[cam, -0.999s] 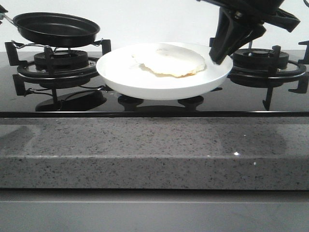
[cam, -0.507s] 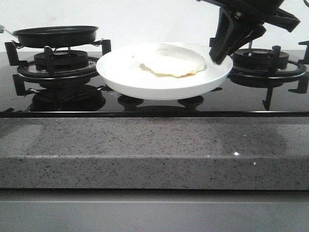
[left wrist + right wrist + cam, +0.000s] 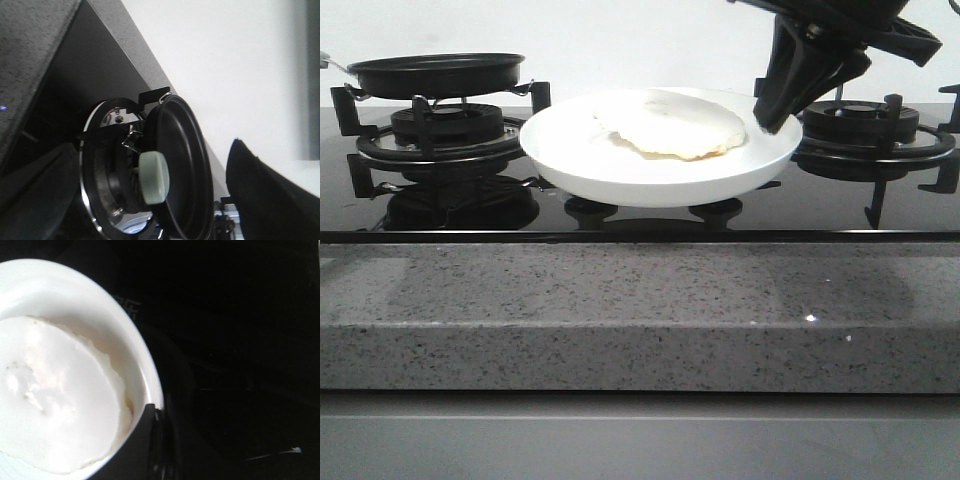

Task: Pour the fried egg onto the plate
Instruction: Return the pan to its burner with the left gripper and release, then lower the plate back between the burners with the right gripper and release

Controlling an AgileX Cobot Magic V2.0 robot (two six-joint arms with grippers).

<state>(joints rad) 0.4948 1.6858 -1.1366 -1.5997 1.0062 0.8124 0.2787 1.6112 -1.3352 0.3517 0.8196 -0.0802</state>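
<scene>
Front view: the egg lies flat on the plate, and the right gripper pinches the plate's rim, holding it raised over the stove. Far to that gripper's left, the pan sits level on the burner.

Left wrist view: the pan and its pale handle end lie ahead of the left gripper's fingers, which stand spread, gripping nothing.

Right wrist view: a finger clamps the plate's rim, the egg just beside it. Best now to lower the plate level and slowly, so the egg doesn't slide.
</scene>
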